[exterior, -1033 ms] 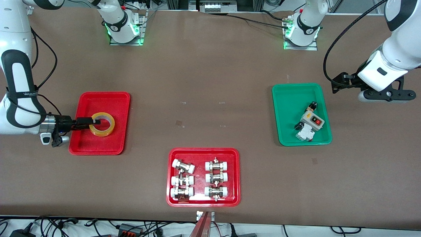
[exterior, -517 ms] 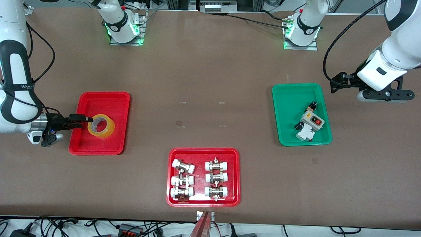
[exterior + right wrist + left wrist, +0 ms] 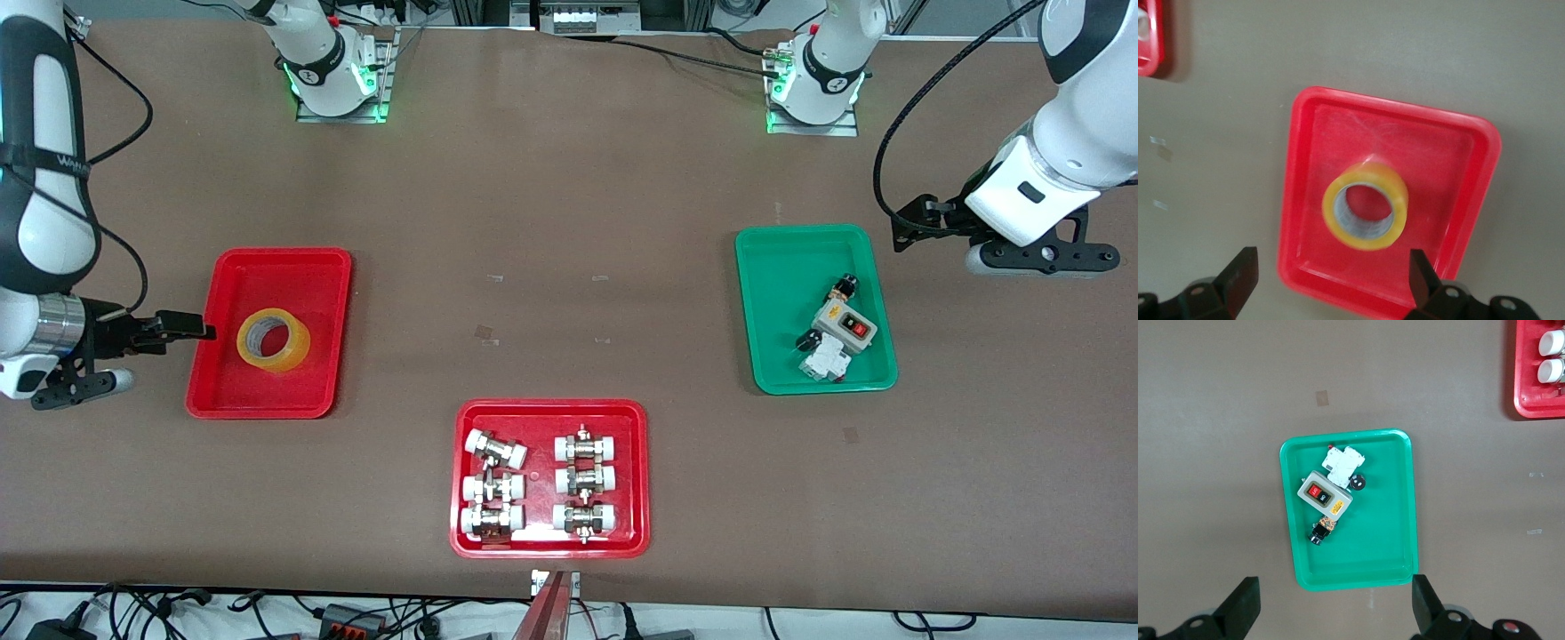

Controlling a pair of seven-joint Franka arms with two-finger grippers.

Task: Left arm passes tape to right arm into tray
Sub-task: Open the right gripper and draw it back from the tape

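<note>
In the plain red tray (image 3: 267,391) toward the right arm's end of the bench, the tape (image 3: 274,340) lies flat, delivered. Right end effector (image 3: 182,329) hangs wide and empty just beside it; left end effector (image 3: 925,222) waits wide near the green tray (image 3: 782,258).

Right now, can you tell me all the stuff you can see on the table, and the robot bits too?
tape: one roll, yellow, lying in the plain red tray.
plain red tray: one, red, at the right arm's end of the table.
pipe fittings: six, silver with white ends, in two columns in the second red tray.
second red tray: one, red, mid-table, nearest the front camera.
green tray: one, green, toward the left arm's end.
switch box: one, grey with a red button, in the green tray among small parts.
right claw: black, open, at the plain red tray's edge, holding nothing.
left claw: black, open, up in the air beside the green tray, waiting.
</note>
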